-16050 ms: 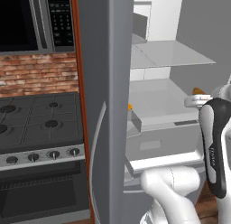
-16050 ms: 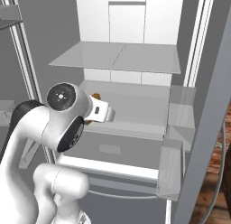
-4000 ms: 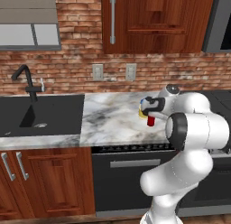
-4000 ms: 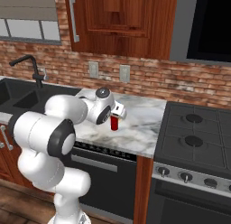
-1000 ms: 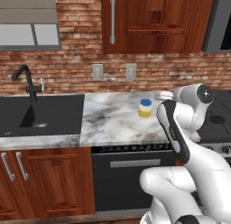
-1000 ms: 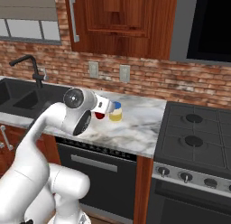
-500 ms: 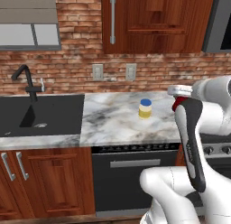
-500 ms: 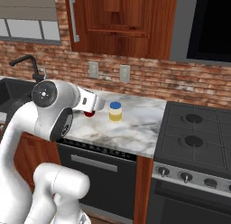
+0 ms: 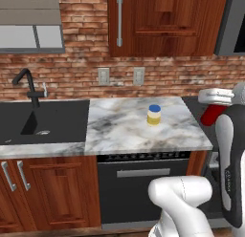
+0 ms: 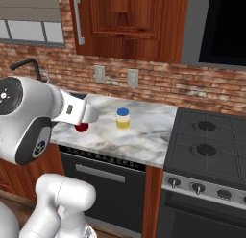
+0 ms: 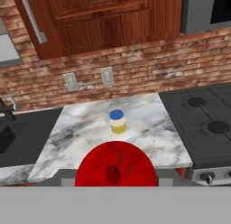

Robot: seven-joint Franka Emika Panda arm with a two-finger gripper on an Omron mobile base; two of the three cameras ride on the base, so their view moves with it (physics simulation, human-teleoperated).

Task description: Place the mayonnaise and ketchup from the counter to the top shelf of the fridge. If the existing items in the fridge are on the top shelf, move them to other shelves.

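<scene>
a: where is the ketchup [image 9: 211, 115]?

b: held in the gripper [image 9: 216, 98], lifted clear of the worktop [image 9: 129, 135]. in the left base view the red bottle hangs below the white hand, off the worktop's right edge, its long axis tilted far over from upright. in the right base view only its rounded red end [image 10: 81, 127] shows under the hand, over the worktop's near left part.

a: gripper state?

b: closed on the ketchup (the fingers themselves are hidden behind the bottle). in the hand view the bottle [image 11: 116, 165] is seen end-on as a red disc with a small dark dimple, so its long axis runs along the line of sight.

a: and the mayonnaise [image 9: 153, 115]?

b: upright on the worktop, blue lid on top, near the middle of the slab and nearer the back wall than the front edge. well apart from the ketchup. a black sink [image 9: 43, 122] sits to the left of it, a black hob [image 10: 208, 146] to the right.
</scene>
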